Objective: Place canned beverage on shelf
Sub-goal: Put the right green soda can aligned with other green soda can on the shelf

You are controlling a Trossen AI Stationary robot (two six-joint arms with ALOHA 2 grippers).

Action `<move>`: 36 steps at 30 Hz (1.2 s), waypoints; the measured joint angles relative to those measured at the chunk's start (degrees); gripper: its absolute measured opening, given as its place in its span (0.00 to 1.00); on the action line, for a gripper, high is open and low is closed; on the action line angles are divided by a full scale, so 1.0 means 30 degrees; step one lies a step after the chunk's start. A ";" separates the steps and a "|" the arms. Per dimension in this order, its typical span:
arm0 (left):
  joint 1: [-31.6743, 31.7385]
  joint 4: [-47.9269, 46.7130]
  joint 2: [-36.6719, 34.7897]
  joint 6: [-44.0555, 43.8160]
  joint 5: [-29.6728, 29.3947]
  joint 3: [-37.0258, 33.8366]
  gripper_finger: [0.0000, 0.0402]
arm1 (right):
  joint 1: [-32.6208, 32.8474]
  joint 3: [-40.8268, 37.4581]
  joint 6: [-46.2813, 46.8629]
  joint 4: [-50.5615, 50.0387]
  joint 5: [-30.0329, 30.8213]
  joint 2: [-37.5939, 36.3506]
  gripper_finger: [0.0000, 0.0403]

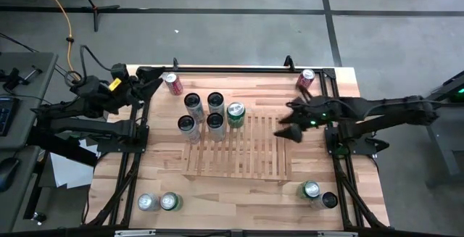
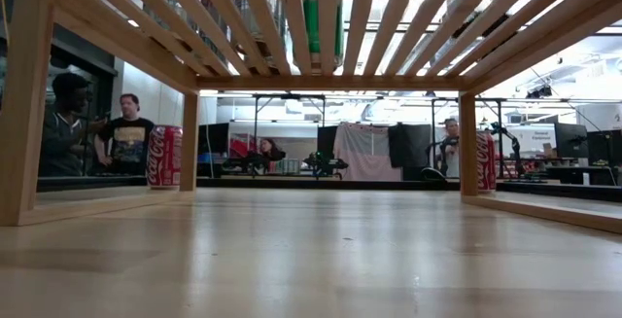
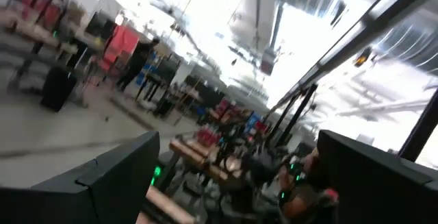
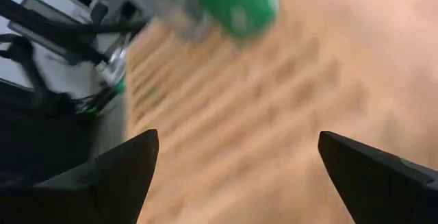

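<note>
**Green can already on the shelf, more cans to fetch**

The green can [image 1: 236, 114] stands on the shelf [image 1: 239, 150] at its far edge. Right claw [image 1: 284, 131] hovers over the slats, fingers apart, empty. Best to lift clear before reaching for another can. Left claw [image 1: 154, 82], also apart, waits beside the tabletop [image 1: 217, 201].

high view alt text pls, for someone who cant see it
Top-down view of a wooden table with a slatted shelf at its centre, five cans clustered at the shelf's far-left corner, the green can among them. The right gripper, fingers open and empty, hovers at the shelf's right edge; the left gripper waits by a red can at the table's far-left corner.
</note>
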 joint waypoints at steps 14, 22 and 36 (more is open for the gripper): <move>0.0000 0.1025 -0.0044 0.1426 -0.0007 0.0007 0.97 | 0.9704 1.0779 0.9108 -1.7880 -0.0327 0.5353 0.96; 0.0000 0.1010 -0.0044 0.1211 -0.0007 0.0007 0.97 | 1.3729 1.1018 1.3243 -1.6112 -0.1420 0.9675 0.96; 0.0000 0.0995 -0.0044 0.1750 0.0000 0.0007 0.97 | 1.5337 1.1018 1.3199 -1.6758 -0.0267 1.4536 0.96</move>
